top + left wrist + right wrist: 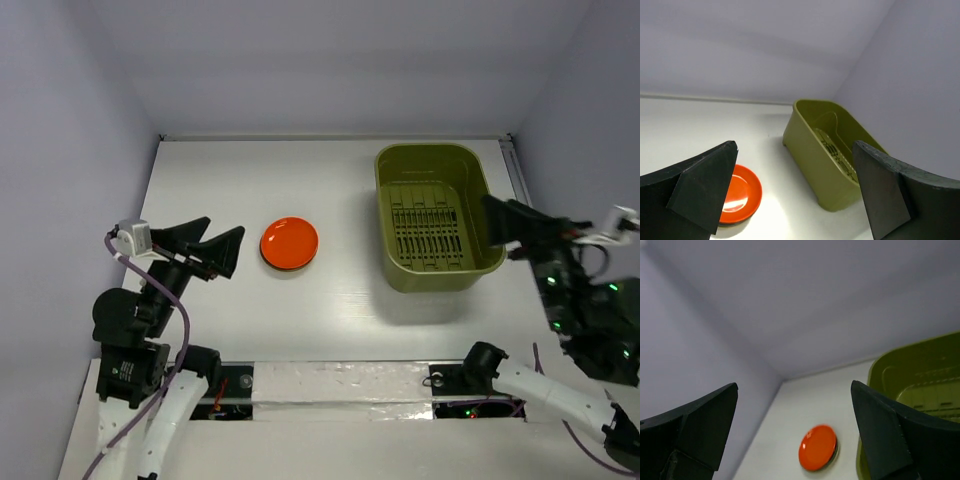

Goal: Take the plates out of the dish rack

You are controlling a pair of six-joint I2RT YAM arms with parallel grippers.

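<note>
One orange-red plate (289, 243) is lying flat on the table (350, 180), left of the dish rack (432, 282); I am seeing no plates in its slots. Left gripper (226, 228) is sitting nearer the plate, spread wide, empty. Right gripper (495, 222) is hanging by the rack's right wall, equally wide.

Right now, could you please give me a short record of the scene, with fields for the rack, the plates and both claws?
dish rack: olive-green tub, upright, right half of the table
slotted insert: no plate visible in it
orange-red plate: lies flat on the table, left of the rack and apart from it
under that plate: a dark edge shows; cannot tell what or how many
left claw: open, empty, left of the plate, not touching it
right claw: open, empty, at the rack's right side
</note>
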